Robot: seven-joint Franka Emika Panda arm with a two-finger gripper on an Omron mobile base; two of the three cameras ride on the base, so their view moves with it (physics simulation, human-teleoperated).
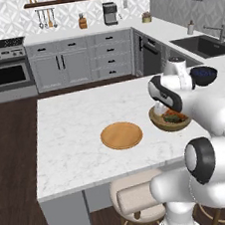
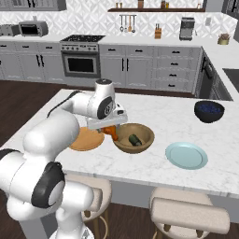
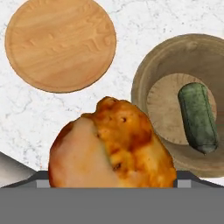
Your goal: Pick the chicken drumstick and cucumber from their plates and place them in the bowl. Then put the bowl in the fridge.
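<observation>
Counter (image 2: 168, 122): white marble look, faint grey veining, smooth, slight sheen. Wooden plate (image 3: 60, 43): pale tan wood, visible grain, matt. Bowl (image 3: 144, 74) at 3 o'clock of it in the hand view: darker brown wood, thick rim, matt, lighter grained disc at the bottom. Cucumber (image 3: 197, 117): dark green, mottled, dull skin. Chicken drumstick (image 3: 111, 146): glossy orange-brown, rough blistered crust, one smoother pale patch. Second plate (image 2: 186, 155): pale blue-green, smooth, glazed look. Dark bowl (image 2: 208, 111) at 1 o'clock of that: deep blue, glossy. Stool seats (image 2: 189, 214): beige, matt, cloth-like.

Grey cabinets (image 1: 60, 66), dark wood floor (image 1: 11, 148), marble island (image 1: 72, 135).
</observation>
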